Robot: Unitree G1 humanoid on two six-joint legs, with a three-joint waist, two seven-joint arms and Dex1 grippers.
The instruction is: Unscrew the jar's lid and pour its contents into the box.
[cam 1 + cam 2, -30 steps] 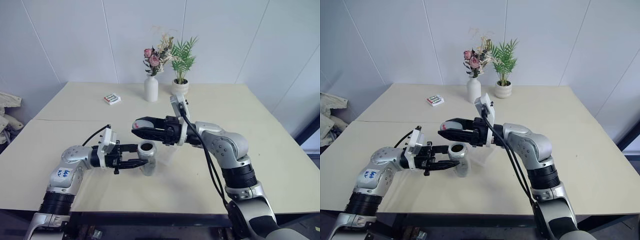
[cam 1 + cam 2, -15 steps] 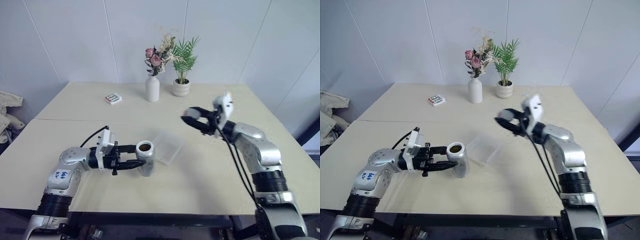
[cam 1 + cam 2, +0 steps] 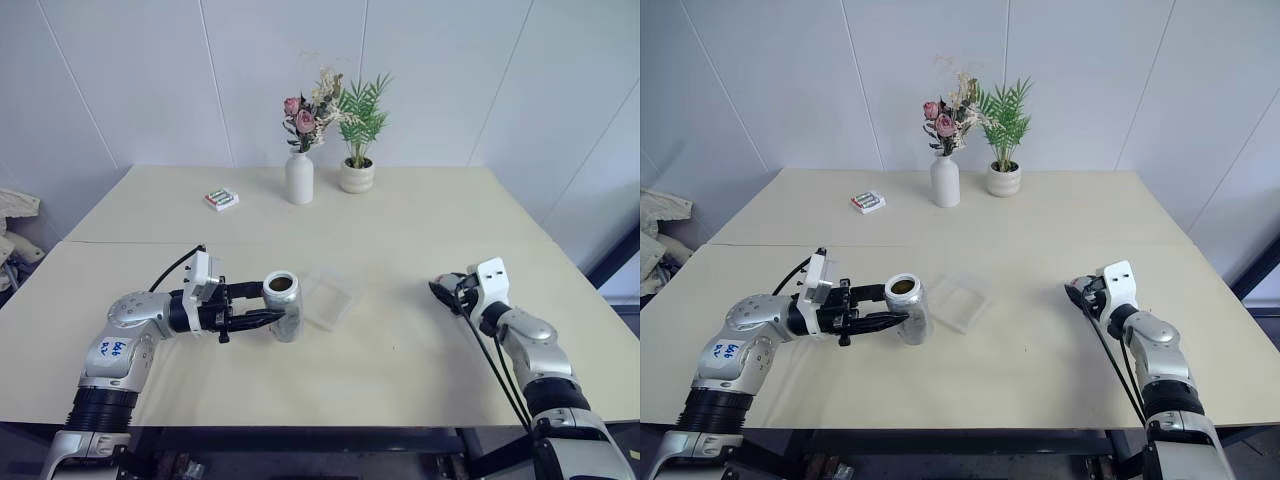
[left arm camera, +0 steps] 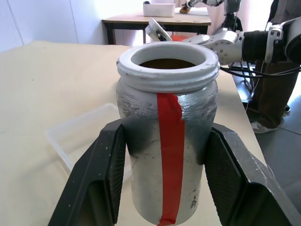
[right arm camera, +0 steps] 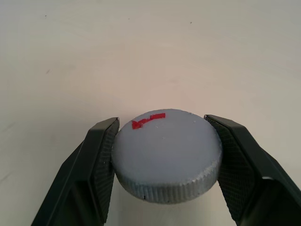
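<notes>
The jar (image 4: 167, 141), a silver cylinder with a red stripe, stands upright and uncapped just above the table, left of centre. My left gripper (image 3: 268, 306) is shut on its sides, reaching in from the left. Dark brown contents (image 4: 167, 62) show inside its white mouth. Just right of the jar, the clear box (image 3: 330, 298) lies flat on the table. My right gripper (image 5: 167, 160) is shut on the round grey lid (image 5: 167, 150), which bears a red mark. It hangs low over the table at the right (image 3: 445, 293), well away from the jar.
At the table's back stand a white vase with flowers (image 3: 298, 178) and a small potted plant (image 3: 352, 175). A small white pack (image 3: 222, 198) lies at the back left. A seam crosses the tabletop (image 3: 400, 350) left to right.
My right arm has swung from above the jar out to the right and down toward the table, carrying the lid. The left gripper has kept the jar nearly still.
</notes>
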